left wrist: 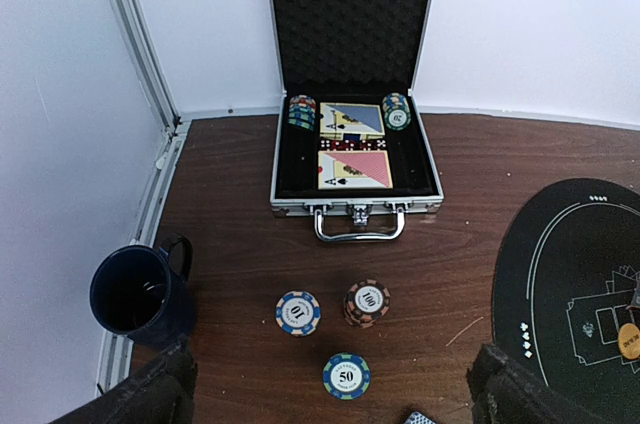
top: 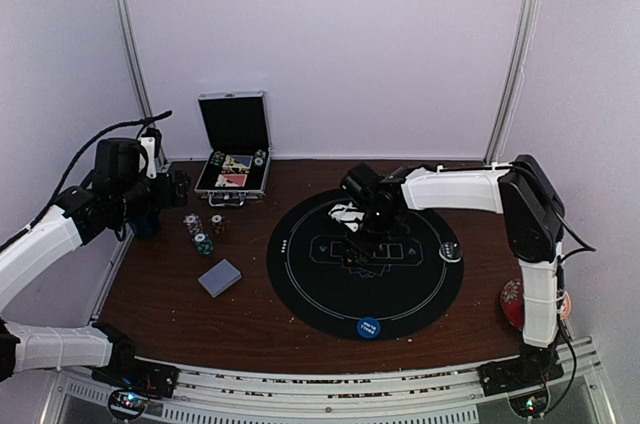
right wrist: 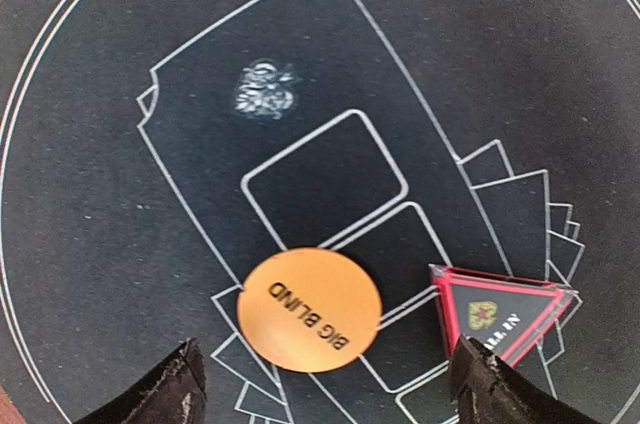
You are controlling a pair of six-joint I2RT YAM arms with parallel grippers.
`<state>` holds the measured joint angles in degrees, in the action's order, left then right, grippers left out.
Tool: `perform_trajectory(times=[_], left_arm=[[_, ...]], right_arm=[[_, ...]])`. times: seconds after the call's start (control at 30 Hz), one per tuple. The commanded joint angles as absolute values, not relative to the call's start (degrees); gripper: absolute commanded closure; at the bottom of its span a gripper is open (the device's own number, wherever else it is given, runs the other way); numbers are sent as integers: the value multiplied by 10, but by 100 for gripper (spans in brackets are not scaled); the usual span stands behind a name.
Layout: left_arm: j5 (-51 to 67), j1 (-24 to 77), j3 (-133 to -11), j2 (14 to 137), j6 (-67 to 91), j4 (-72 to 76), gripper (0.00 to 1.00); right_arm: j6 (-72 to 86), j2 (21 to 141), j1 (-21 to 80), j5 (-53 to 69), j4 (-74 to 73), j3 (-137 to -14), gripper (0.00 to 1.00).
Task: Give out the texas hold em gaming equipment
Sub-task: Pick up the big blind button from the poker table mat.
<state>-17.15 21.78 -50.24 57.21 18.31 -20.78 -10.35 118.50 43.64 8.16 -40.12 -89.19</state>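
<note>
My right gripper (right wrist: pixel 325 379) hangs open low over the black round mat (top: pixel 300 284), its fingers on either side of an orange "Big Blind" disc (right wrist: pixel 310 310). A red triangle marker (right wrist: pixel 500 309) lies beside the disc, right at the right finger (right wrist: pixel 485 389). On the mat's near edge lies a blue button disc (top: pixel 369 327). My left gripper (left wrist: pixel 332 356) is open above three lots of poker chips: a "10" (left wrist: pixel 298 313), a stacked "100" (left wrist: pixel 366 302) and a "50" (left wrist: pixel 346 376). A grey-blue card deck (top: pixel 220 277) lies near them.
An open metal case (left wrist: pixel 355 154) holding more chips and cards stands at the back left. A dark blue mug (left wrist: pixel 140 294) sits by the left wall rail. A red patterned cup (top: pixel 512 304) stands behind the right arm's base. A small disc (top: pixel 450 251) lies on the mat's right.
</note>
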Motion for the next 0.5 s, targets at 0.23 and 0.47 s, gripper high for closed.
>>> perform_trajectory(times=[0.23,0.47], left_arm=[[-169,211,-501,573,176,-182,2],[-167,211,-501,574,177,-183,2]], right_arm=[[-110,1223,439,107,-412,-886,20],[-102,1244,439,102,-404,-893,20]])
